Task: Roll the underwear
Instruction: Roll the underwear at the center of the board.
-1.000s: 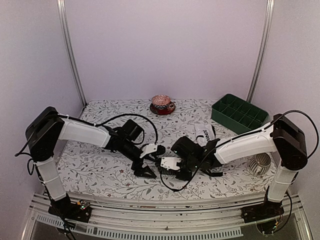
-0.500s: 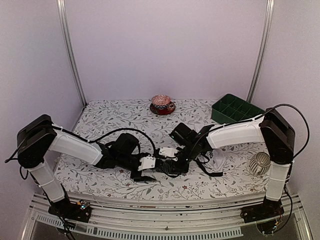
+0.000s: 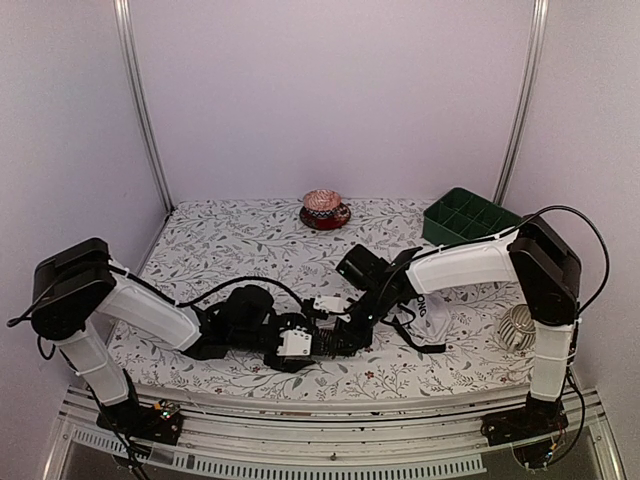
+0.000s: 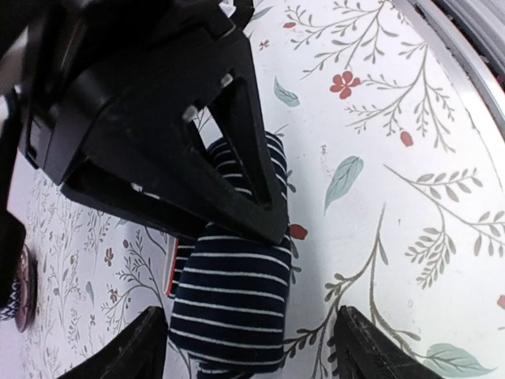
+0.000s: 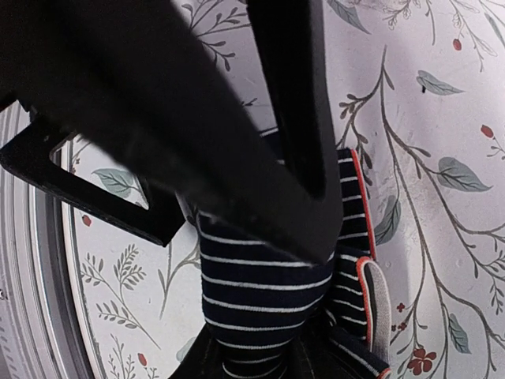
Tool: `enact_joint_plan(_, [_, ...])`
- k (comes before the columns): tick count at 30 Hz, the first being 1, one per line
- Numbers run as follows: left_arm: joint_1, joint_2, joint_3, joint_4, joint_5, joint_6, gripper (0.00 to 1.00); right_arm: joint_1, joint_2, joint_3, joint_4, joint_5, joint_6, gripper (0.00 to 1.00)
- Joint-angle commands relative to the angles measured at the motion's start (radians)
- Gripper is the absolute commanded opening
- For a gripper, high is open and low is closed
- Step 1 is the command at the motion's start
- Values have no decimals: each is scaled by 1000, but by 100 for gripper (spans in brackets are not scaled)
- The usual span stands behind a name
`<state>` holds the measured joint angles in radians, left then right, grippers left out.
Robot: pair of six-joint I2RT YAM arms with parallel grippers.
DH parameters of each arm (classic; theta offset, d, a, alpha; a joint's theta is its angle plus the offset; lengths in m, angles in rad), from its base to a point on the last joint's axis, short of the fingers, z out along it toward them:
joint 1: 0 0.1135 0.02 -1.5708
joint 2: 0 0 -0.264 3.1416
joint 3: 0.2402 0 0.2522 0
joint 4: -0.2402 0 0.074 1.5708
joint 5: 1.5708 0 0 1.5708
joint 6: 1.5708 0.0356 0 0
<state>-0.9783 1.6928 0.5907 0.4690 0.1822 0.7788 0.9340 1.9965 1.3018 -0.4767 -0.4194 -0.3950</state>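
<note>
Tabletop (image 3: 215, 245) cloth printed with leaves and berries is carrying everything. From the left, the left arm is lying low along the near edge. The left fingers (image 4: 146, 351) are standing spread wide, one on either side of the striped underwear (image 4: 233, 304). One finger is sitting just beside the roll's edge, and contact there cannot be told. The other is standing apart from the cloth, with bare tabletop showing between.

The striped underwear, black with thin pale stripes and a red-orange trim at one edge, is lying bunched into a short, thick roll. It is sitting near the front middle of the tabletop, between the two arms.

The right fingers (image 5: 260, 174) are reaching in from the right and pinching the roll at the end away from the left fingers. They are drawn close together over the cloth, with stripes showing past their tips.

Further right, the white underwear (image 3: 432, 318) is lying crumpled beneath the right forearm, its black lettering facing up. It is lying apart from the striped roll. A pale ribbed object (image 3: 518, 328) is sitting near the right edge, beside the right arm's upright.

Along the back, a patterned cup on a saucer (image 3: 322, 207) is standing at the middle. A green compartmented tray (image 3: 430, 228) is resting at the back right corner.
</note>
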Motion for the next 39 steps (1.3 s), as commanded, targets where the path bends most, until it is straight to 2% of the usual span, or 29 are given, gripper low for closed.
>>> enact_joint_plan(1, [-32, 28, -6, 42, -38, 69, 72, 4, 68, -32, -88, -44, 4, 25])
enact_joint_plan(3, [-38, 49, 8, 25, -56, 70, 63, 3, 67, -35, -87, -45, 5, 25])
enact_joint_plan(8, [-40, 73, 62, -55, -82, 47, 20, 2, 55, -35, -86, -35, 8, 27])
enact_joint_plan(11, [-39, 84, 89, -105, -94, 35, 9, 2, 37, -34, -85, -31, 15, 29])
enact_joint_plan(13, [-35, 93, 107, -147, -95, 28, 2, 2, 18, -35, -83, -25, 17, 35])
enact_joint_plan(19, [-6, 134, 200, -334, -21, 25, 0, 3, -93, -65, -36, 6, 38, 64])
enact_joint_plan(25, [21, 170, 249, -421, 17, 19, 0, -7, -187, -84, 0, 71, 51, 83])
enact_joint_plan(31, [33, 157, 257, -437, 47, 13, 0, -38, -207, -105, 25, 86, 41, 93])
enact_joint_plan(39, [36, 170, 266, -446, 49, 10, 0, -62, -137, -100, 46, -13, 17, 100])
